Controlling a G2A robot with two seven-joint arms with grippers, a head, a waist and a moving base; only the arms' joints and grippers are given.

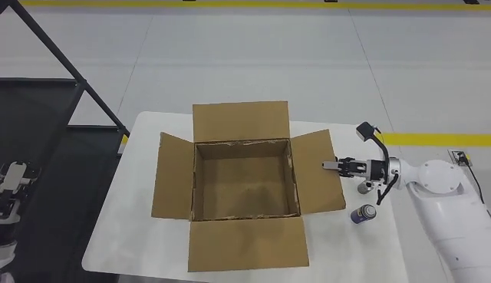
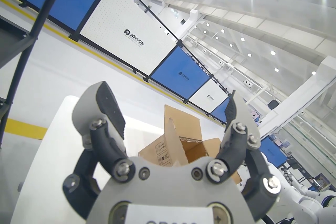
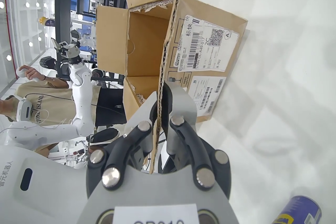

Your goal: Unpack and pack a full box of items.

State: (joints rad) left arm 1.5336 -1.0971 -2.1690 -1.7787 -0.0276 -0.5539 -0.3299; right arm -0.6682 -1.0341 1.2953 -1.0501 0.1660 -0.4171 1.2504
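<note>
An open cardboard box stands in the middle of the white table, all flaps spread, and its inside looks bare. My right gripper is at the outer edge of the right flap. In the right wrist view the right gripper is shut on that flap's corrugated edge. A blue can stands on the table just beside the right arm, also seen as the can in the right wrist view. My left gripper is open and holds nothing, well off to the left of the box.
A black metal rack stands off the table's left side. The table's right edge lies close behind the can. Bare tabletop shows on the left of the box and at the right front.
</note>
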